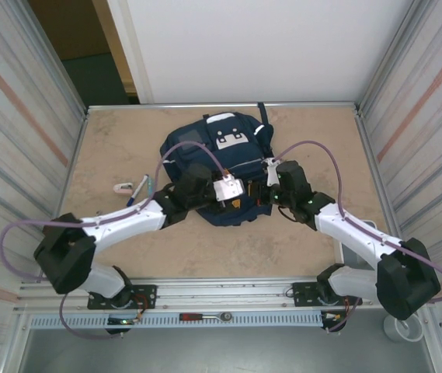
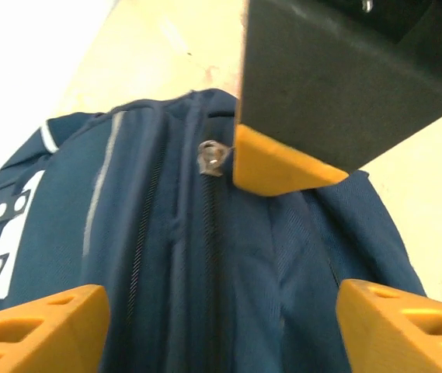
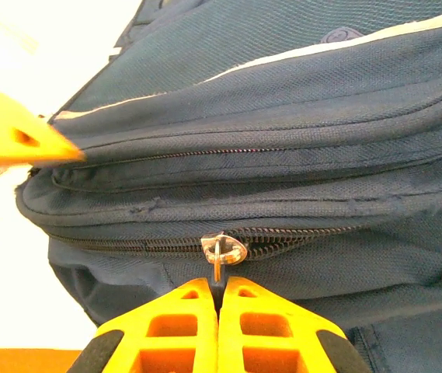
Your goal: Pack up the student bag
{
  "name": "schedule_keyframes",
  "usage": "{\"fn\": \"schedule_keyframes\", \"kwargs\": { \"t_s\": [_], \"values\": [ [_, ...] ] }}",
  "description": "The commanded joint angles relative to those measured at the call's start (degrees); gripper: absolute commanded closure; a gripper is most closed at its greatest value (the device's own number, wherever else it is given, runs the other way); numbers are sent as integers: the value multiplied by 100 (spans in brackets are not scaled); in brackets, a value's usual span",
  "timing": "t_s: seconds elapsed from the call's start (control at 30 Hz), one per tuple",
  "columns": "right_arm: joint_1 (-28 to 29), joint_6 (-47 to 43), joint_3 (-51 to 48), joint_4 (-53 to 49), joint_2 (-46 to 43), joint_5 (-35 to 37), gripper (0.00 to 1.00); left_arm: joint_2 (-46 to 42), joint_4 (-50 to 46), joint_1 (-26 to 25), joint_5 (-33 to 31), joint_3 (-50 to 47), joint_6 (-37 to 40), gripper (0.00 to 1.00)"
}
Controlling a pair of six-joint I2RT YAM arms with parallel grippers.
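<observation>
No legible text (student bag (image 1: 205, 155) included).

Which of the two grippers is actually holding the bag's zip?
The right gripper: it is shut on the metal zip pull of the student bag. The left gripper is wide open, straddling the bag.

The top external camera looks down from above and behind both arms, taking in the whole table (image 1: 127, 249) from afar. Each wrist camera sits close behind its own jaws, facing past them onto the student bag (image 1: 244, 159). Both wrist views share the zip pull (image 3: 222, 250), ahead of the jaws
</observation>
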Motion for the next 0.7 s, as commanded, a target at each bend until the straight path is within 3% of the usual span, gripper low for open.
{"fn": "schedule_keyframes", "kwargs": {
  "t_s": [0.0,0.1,0.2,0.27,0.4,0.53,0.67],
  "values": [
    [85,92,5,427,-339,-68,100,201,90,-3,-306,209,190,36],
    [62,-24,-86,254,-474,79,100,204,278,104,-207,160,177,58],
    [-117,-175,-120,-120,-491,373,100,68,304,244,-1,89,120,89],
    [-461,-117,-108,-419,-417,541,100,-138,347,366,247,-54,44,100],
    [-1265,119,132,-888,32,513,100,-665,594,846,935,-503,-335,100],
    [-1315,111,317,-639,329,267,100,-934,849,1494,1308,-874,-791,100],
    [-1019,-2,373,-369,309,167,100,-666,210,1606,822,-612,-646,72]
  ]
}}
